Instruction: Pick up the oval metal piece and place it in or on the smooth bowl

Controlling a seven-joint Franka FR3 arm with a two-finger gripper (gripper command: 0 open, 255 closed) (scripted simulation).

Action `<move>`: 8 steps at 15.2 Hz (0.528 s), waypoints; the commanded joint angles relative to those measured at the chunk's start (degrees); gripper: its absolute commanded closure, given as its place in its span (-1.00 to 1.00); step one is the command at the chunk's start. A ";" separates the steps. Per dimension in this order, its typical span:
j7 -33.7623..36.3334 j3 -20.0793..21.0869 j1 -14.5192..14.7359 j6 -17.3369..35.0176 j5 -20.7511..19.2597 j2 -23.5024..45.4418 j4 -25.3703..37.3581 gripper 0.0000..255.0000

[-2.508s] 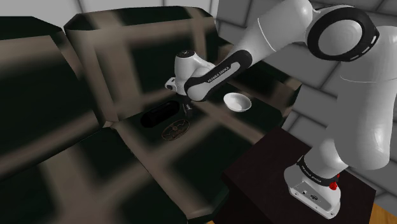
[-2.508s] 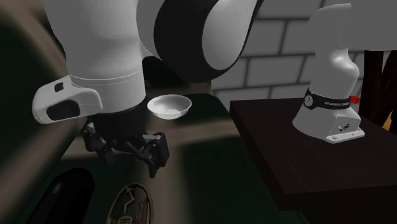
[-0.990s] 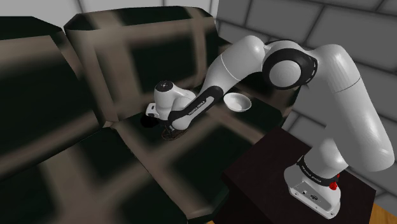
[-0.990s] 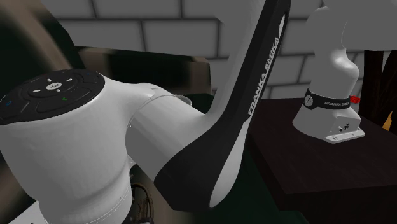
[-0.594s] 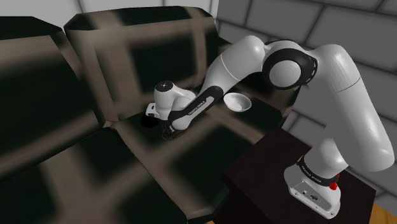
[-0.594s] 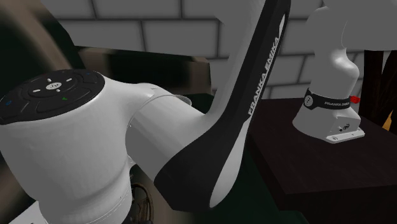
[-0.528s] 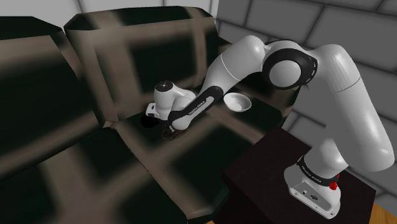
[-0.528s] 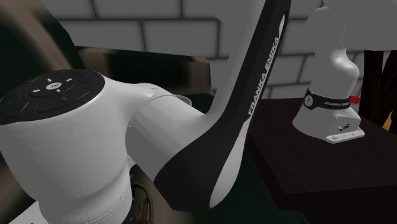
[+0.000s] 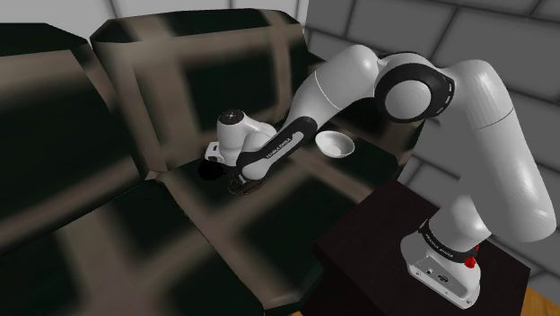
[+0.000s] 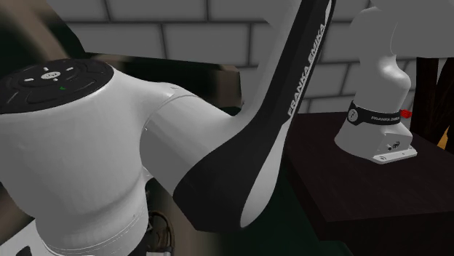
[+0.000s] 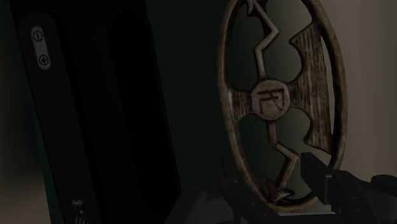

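Wrist view: one oval piece (image 11: pixel 270 100), one black remote (image 11: pixel 89 114)

Large white rounded robot arm link (image 10: pixel 87 160) close in the left foreground, flat black joint cap (image 10: pixel 51 78) on top, black lettered forearm band (image 10: pixel 291 94) rising rightward, white arm base (image 10: pixel 375 109) bolted on a dark brown box stand (image 10: pixel 364 193), grey brick wall (image 10: pixel 182 29) behind.

Hemming the oval metal piece (image 11: pixel 280 102) on one side with a black slab (image 11: pixel 83 114) just beside it; leaving bare sofa seat (image 9: pixel 296 202) open toward the white bowl (image 9: pixel 334 143); walling the far side with the backrest (image 9: pixel 179 81)
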 commanded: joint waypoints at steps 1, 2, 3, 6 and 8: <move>-0.29 0.25 -0.20 -0.80 0.23 -1.30 -0.50 1.00; -0.43 0.38 -0.29 -1.21 0.34 -1.91 -0.71 1.00; -0.56 0.50 -0.37 -1.63 0.46 -2.52 -0.89 1.00; -0.98 0.87 -0.61 -2.92 0.84 -4.29 -1.38 1.00; -1.27 1.12 -0.77 -3.81 1.11 -5.45 -1.63 1.00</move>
